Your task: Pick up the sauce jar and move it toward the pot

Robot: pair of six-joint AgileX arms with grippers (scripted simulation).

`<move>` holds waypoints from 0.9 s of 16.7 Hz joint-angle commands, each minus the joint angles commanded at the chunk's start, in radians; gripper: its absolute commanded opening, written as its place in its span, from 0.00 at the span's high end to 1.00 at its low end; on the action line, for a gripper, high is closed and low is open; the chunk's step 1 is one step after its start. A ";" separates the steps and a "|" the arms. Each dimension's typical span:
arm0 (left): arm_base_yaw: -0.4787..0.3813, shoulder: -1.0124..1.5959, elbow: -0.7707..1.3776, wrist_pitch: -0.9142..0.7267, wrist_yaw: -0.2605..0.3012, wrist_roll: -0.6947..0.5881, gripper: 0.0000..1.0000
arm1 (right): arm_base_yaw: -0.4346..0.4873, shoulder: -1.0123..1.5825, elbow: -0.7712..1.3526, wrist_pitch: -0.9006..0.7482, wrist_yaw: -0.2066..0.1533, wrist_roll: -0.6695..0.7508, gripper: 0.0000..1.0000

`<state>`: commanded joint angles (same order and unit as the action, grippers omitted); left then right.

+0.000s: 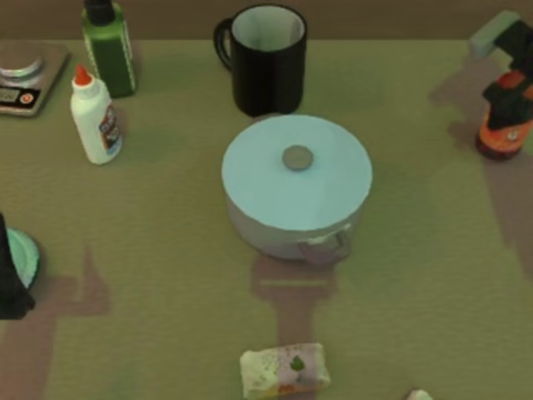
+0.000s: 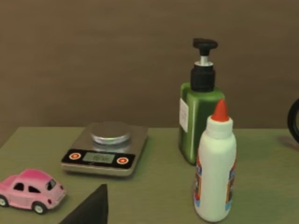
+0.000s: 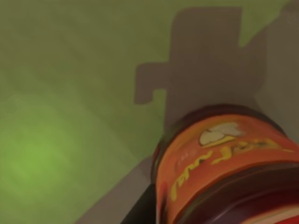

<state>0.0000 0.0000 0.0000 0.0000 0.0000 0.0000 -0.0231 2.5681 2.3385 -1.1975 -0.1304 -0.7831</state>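
Note:
The sauce jar (image 1: pixel 502 133), dark brown with an orange label, is at the table's far right, back from the pot. My right gripper (image 1: pixel 508 96) comes down over its top and is shut on it. In the right wrist view the jar (image 3: pixel 224 154) fills the lower right of the frame, with one dark finger (image 3: pixel 142 210) against its side and its shadow on the table beneath. The pale-grey pot (image 1: pixel 296 179) with a light-blue lid and grey knob stands at the table's centre, well left of the jar. My left gripper (image 1: pixel 10 283) is parked at the left edge, open and holding nothing.
A black mug (image 1: pixel 266 58) stands just behind the pot. A green pump bottle (image 1: pixel 110 46), a white glue bottle (image 1: pixel 94 117) and a kitchen scale (image 1: pixel 25 79) occupy the back left. A wrapped packet (image 1: pixel 283 371) lies at the front centre. A pink toy car (image 2: pixel 30 189) sits near the scale.

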 joint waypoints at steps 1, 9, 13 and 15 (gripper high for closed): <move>0.000 0.000 0.000 0.000 0.000 0.000 0.00 | 0.000 0.000 0.000 0.000 0.000 0.000 0.90; 0.000 0.000 0.000 0.000 0.000 0.000 0.00 | 0.000 0.000 0.000 0.000 0.000 0.000 1.00; 0.000 0.000 0.000 0.000 0.000 0.000 0.00 | -0.003 -0.016 -0.015 -0.001 0.000 0.001 1.00; 0.000 0.000 0.000 0.000 0.000 0.000 0.00 | -0.002 -0.074 -0.071 -0.005 0.000 0.001 1.00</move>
<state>0.0000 0.0000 0.0000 0.0000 0.0000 0.0000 -0.0248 2.4946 2.2670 -1.2026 -0.1308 -0.7817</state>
